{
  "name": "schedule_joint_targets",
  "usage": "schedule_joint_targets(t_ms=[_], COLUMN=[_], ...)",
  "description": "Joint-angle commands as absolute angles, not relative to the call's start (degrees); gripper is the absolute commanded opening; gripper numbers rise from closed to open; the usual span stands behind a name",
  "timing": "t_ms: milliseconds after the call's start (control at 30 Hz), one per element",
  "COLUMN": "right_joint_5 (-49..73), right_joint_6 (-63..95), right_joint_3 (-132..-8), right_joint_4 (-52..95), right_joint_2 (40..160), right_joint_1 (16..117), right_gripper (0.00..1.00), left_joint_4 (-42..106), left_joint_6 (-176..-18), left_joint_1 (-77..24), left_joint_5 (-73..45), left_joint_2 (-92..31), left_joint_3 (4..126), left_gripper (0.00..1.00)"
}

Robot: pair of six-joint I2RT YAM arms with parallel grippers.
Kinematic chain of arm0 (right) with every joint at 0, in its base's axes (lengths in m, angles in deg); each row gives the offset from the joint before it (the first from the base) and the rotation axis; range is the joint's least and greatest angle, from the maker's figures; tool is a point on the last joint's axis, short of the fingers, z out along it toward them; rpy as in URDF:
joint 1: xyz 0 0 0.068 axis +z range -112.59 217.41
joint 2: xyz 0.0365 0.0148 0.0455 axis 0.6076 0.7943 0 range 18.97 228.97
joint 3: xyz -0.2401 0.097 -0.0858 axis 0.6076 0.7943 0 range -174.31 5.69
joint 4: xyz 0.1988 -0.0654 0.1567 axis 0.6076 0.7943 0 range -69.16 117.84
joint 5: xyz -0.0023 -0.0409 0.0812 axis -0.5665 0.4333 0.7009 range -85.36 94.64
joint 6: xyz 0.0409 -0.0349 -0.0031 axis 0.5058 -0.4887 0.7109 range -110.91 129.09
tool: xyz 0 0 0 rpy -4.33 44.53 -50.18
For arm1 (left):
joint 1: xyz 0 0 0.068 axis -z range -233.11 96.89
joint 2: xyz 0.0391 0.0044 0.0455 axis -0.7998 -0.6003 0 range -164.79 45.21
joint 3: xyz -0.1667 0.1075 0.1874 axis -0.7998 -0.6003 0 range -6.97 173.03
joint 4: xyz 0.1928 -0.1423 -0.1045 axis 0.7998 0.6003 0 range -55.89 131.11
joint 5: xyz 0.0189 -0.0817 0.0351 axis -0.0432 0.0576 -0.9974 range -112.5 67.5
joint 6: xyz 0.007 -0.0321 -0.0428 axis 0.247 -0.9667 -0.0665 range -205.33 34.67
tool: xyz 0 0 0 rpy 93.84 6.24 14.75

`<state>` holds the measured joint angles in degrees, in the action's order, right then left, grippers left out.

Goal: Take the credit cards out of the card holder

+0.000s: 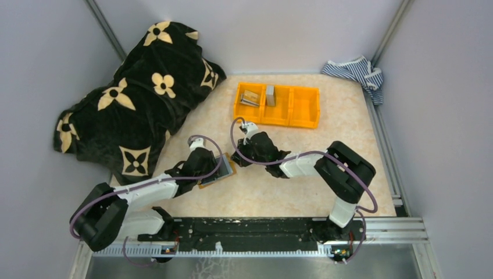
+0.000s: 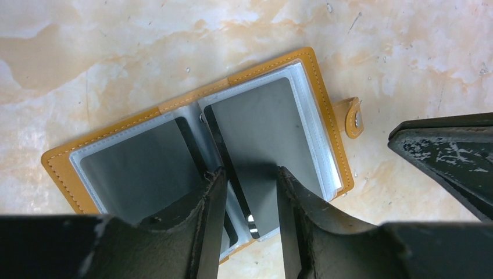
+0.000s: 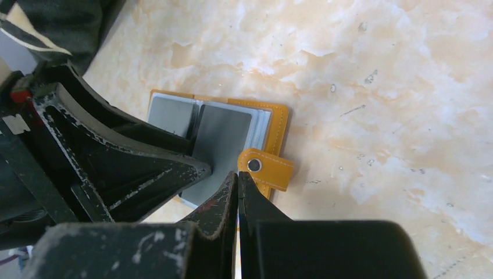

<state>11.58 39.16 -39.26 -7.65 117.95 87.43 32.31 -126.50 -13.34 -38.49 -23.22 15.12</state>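
Left gripper (image 2: 250, 174), jaws apart astride a grey card (image 2: 261, 122), may drag the unpinned card holder (image 2: 267, 63); right gripper (image 3: 238, 174) sits shut by its snap tab (image 3: 268, 168).

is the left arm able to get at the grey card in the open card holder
Probably yes: the card holder lies open, and the left gripper is over the grey card, jaws parted above it. The shut right gripper sits at the snap tab, clear of that path.
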Motion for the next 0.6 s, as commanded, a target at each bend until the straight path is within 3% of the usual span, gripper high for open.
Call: schedule_joint_targets(t_ms=[0,567], right_joint_5=[9.13,13.67], right_joint_6=[36.73,38.03], right_joint_3=[-39.79,-40.75], right_joint_4=[-6.79,-11.6], right_joint_2=[116.2,127.29], right_joint_1=[87.29,87.27], right_gripper=[0.0,0.0], left_joint_4=[34.85,27.8], left_joint_6=[-124.06,-123.56], left_joint_1=[-13.21,-13.3], left_joint_5=[-36.69,-34.99], left_joint_2=[-27.33,-13.67], left_joint_3=[14.33,7.52], left_gripper=[0.44,0.32])
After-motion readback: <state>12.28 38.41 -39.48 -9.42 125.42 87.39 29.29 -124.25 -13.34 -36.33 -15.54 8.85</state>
